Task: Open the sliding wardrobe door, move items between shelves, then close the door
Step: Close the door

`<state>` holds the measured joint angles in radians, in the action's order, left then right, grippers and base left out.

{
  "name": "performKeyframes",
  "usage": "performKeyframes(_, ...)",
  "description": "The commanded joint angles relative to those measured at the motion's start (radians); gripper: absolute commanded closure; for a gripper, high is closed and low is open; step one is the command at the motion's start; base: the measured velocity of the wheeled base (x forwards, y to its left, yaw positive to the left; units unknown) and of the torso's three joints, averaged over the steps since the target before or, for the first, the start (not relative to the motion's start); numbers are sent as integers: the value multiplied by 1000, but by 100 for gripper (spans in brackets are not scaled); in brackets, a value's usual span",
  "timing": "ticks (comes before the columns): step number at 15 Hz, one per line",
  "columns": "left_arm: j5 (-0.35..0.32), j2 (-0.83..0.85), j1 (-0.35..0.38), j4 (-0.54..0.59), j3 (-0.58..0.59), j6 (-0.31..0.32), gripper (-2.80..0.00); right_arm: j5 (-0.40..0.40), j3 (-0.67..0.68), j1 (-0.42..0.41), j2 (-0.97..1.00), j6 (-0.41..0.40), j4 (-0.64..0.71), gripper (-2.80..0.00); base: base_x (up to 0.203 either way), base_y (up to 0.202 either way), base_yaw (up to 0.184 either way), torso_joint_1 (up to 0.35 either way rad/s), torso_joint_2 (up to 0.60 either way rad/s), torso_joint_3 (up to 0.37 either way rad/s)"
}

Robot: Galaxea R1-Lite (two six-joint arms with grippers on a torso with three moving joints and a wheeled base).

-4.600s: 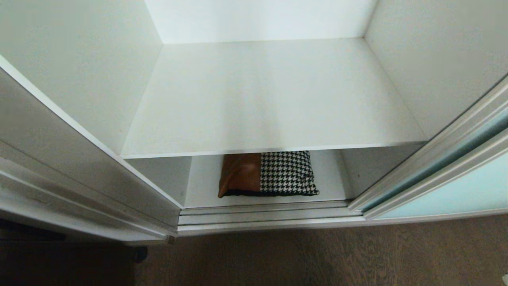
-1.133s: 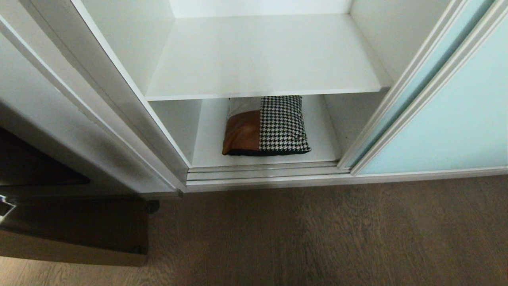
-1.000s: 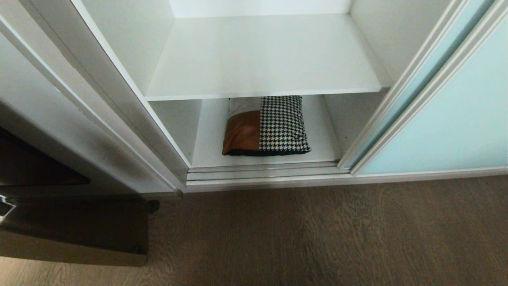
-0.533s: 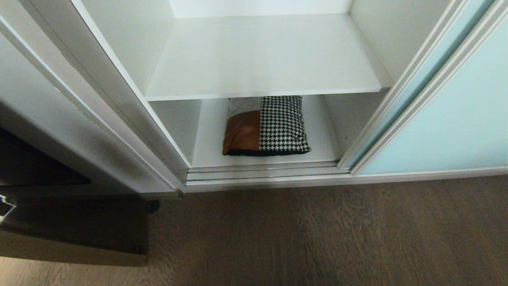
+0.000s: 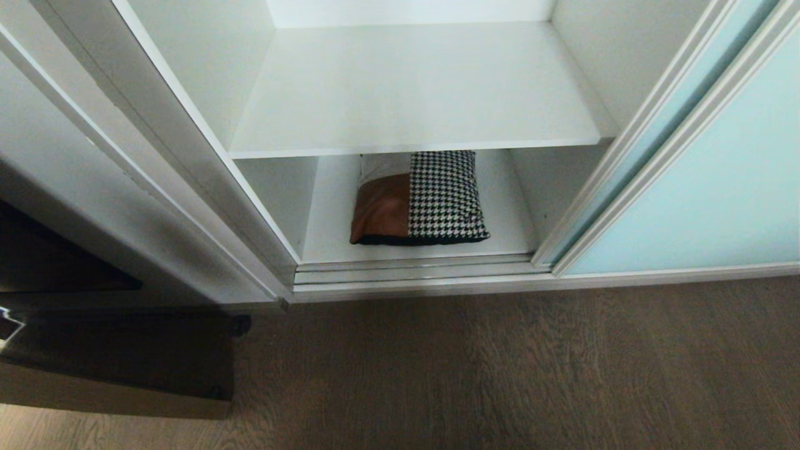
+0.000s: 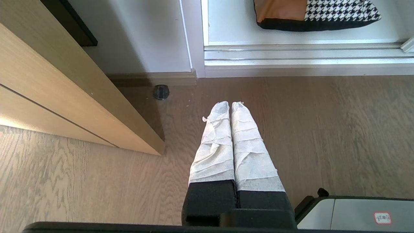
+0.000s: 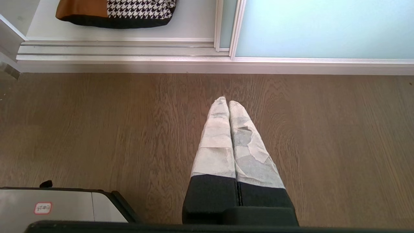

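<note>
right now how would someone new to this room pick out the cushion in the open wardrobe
Find the wardrobe with the frosted aqua sliding door pushed to the right. Under the bare white shelf, on the bottom board just behind the floor tracks, lies the cushion. Its black-and-white houndstooth beside a tan-orange patch is the only pattern there.

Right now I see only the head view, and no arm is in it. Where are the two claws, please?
Observer: Both hang over the wooden floor in front of the wardrobe. The left claw is shut and holds nothing.
Operator: And the right one?
Observer: The right claw is shut too, also holding nothing, short of the door track.
Operator: Is anything on the floor near the left claw?
Observer: Yes, a small dark round thing lies by the wardrobe's corner, apart from the cushion on the bottom shelf.
</note>
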<state>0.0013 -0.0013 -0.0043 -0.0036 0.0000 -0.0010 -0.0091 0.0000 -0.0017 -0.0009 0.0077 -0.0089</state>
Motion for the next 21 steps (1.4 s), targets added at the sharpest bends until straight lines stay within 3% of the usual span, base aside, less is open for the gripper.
performKeyframes(1, 0, 0, 0, -1, 0, -1, 0, 0, 0, 0, 1, 0, 0, 0, 0, 0, 0, 0, 0, 0)
performKeyframes(21, 0, 0, 0, -1, 0, -1, 0, -2, 2, 0, 1, -13, 4, 0, 0, 0, 0, 0, 0, 0)
